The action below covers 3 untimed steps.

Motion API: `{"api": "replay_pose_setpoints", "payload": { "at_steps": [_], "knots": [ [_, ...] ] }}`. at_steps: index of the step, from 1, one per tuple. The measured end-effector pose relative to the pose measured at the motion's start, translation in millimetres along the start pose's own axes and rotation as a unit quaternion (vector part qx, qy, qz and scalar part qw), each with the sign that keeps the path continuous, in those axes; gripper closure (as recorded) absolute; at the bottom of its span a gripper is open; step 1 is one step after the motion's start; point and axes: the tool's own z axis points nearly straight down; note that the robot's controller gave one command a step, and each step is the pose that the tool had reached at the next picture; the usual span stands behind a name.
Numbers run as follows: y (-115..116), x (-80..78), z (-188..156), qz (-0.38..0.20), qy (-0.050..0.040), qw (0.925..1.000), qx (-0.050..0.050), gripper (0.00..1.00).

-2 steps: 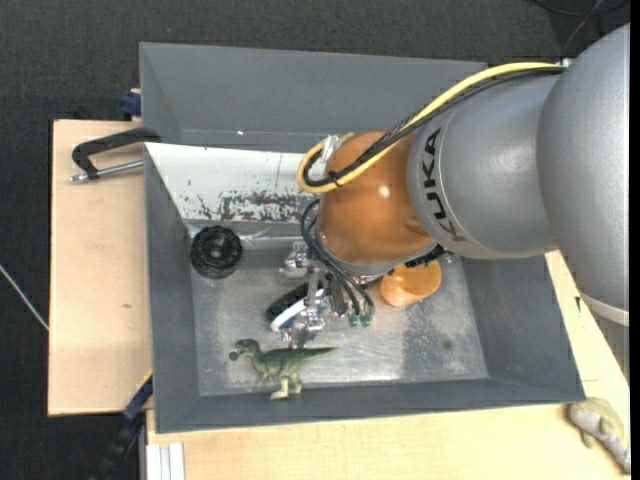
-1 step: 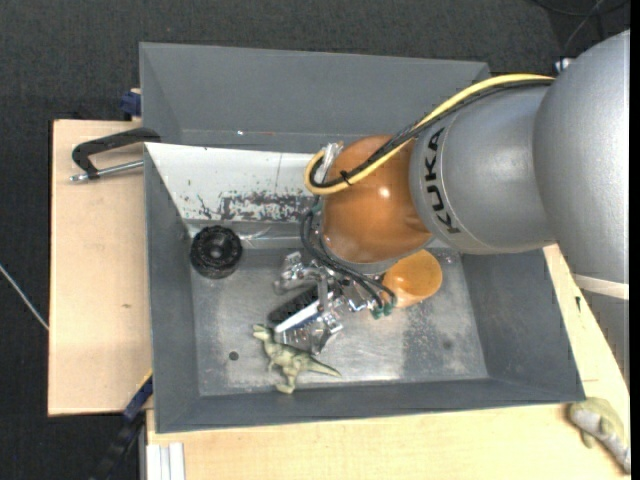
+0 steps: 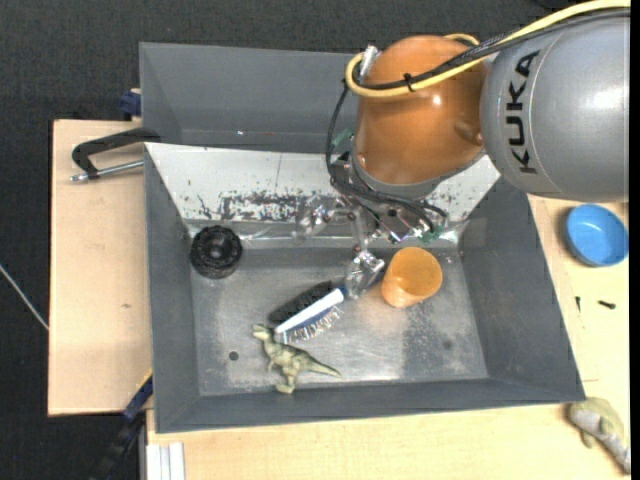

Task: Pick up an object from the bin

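Arm (image 3: 560,88): it runs off the right edge, so most of it is out of sight.
Gripper (image 3: 366,266): largely tucked under the orange cover (image 3: 415,108), with a bit of metal poking out below.
Bin (image 3: 170,298): the middle of its back wall is hidden behind that cover.
Black round thing (image 3: 215,251): too small to tell what it is.
Brush (image 3: 312,308): its upper end lies right by the gripper; touching or not, I cannot tell.
Greenish thing (image 3: 603,426): outside the bin, cut off at the bottom right corner.
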Motion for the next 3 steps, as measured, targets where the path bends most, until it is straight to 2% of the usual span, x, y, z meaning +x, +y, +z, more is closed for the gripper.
{"api": "replay_pose_setpoints", "payload": {
  "at_steps": [1, 2, 3],
  "knots": [
    [-10, 36.7, 127, -0.033, 0.0035, 0.9995, -0.003, 0.0],
    [-12, 34.9, 123, -0.032, 0.001, 0.9995, -0.001, 1.0],
    [10, 32.8, 124, -0.098, -0.002, 0.9951, 0.006, 1.0]
  ]
}}
